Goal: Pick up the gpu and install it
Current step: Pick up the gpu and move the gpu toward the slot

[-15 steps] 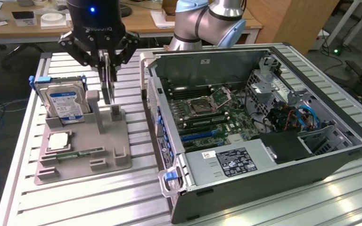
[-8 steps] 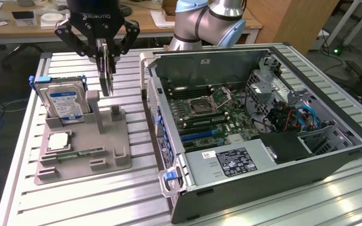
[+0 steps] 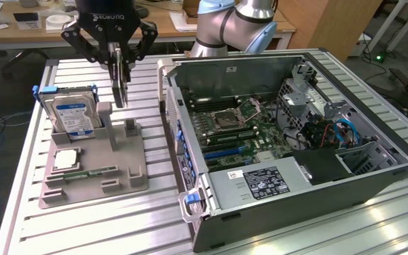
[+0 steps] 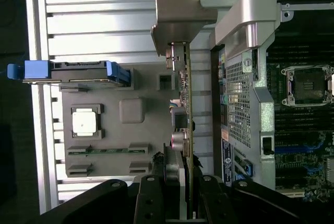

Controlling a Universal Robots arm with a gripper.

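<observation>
1. The gripper [image 3: 119, 61] is clamped tight on the gpu [image 3: 121, 90], holding it on edge above the gray holder [image 3: 91, 194].
2. The holder has a hard drive [image 3: 73, 117], a square chip [image 3: 66, 159] and a memory stick [image 3: 94, 173].
3. The open computer case [image 3: 296, 212] beside it has a motherboard [image 3: 239, 133] and a power supply [image 3: 261, 183] inside.

The gpu [image 3: 121, 85] is a thin, dark, flat card hanging upright and seen edge-on. Its upper end is clamped between the closed fingers of the gripper [image 3: 121, 64]. It appears lifted clear above the grey parts holder [image 3: 98, 187], near that holder's far edge, between the hard drive [image 3: 73, 114] and the open computer case [image 3: 296, 212]. In the wrist view, small connectors stand out from one face.
</observation>
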